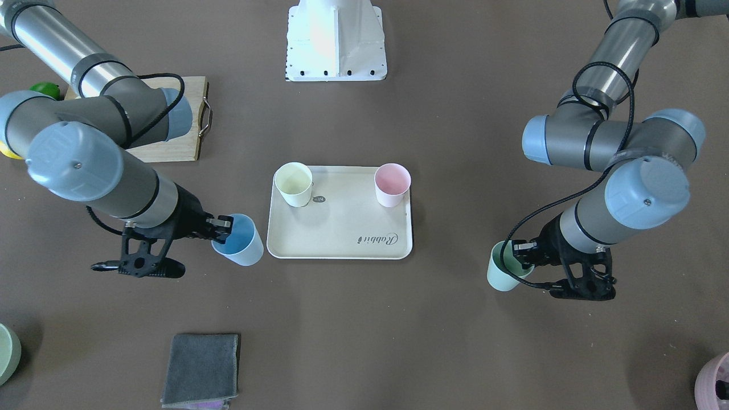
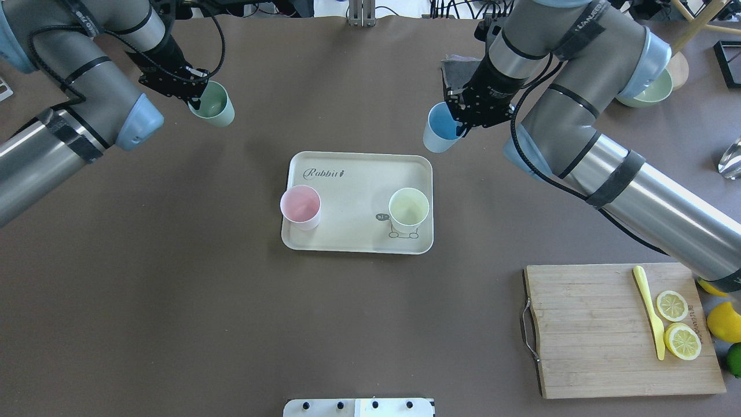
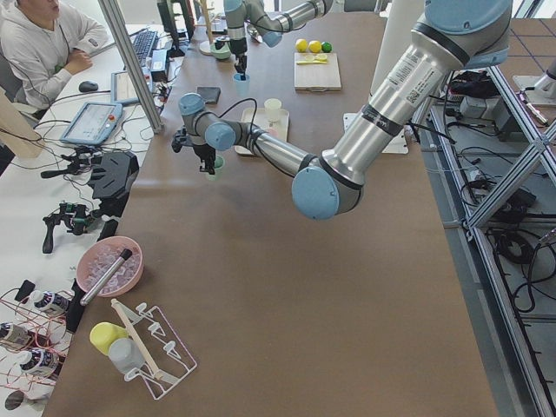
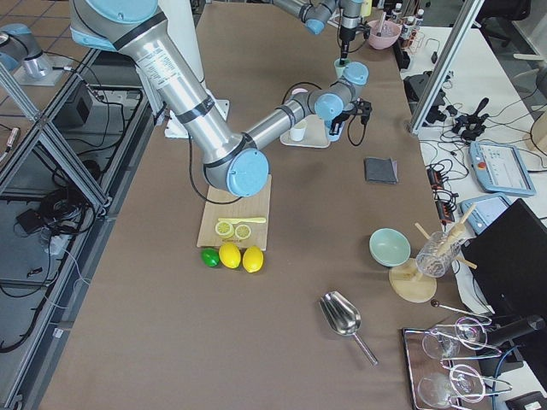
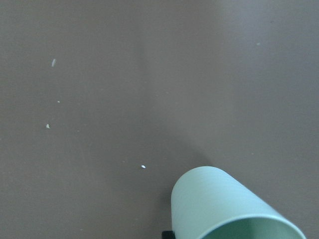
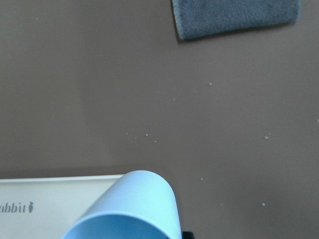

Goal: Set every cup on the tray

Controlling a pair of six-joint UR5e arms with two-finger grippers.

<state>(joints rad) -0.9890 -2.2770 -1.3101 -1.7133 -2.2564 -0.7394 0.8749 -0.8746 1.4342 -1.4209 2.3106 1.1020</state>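
So the right gripper [image 2: 460, 119] was clamped on the blue cup [image 2: 440, 130], pinching its rim with one finger inside and one outside. The cup hung tilted just past the tray's far right corner, looking from the robot's side. Across the table [image 2: 173, 289], the left gripper [image 2: 194, 95] had the green cup [image 2: 214, 104] pinched by the rim the same way, also tilted, but well away from the tray [image 2: 353, 179].

If I were doing this step, I'd lift each cup clear of the raised rim first and level it out before going down. A rim pinch on a tilted cup probably lands on its edge and tips. The far half of the tray looked bare, so blue goes on the right side of it and green on the left by the script. That keeps the arms from crowding each other or bumping the yellow cup [image 2: 408, 209] and pink cup [image 2: 301, 207]. Only let go once the base sits flat.

Count-wise:
- Four cups: two standing upright on the tray's near side, two in the grippers.
- One tray.
- One cutting board [image 2: 608, 330] off to the side.
- One grey cloth [image 1: 202, 370].
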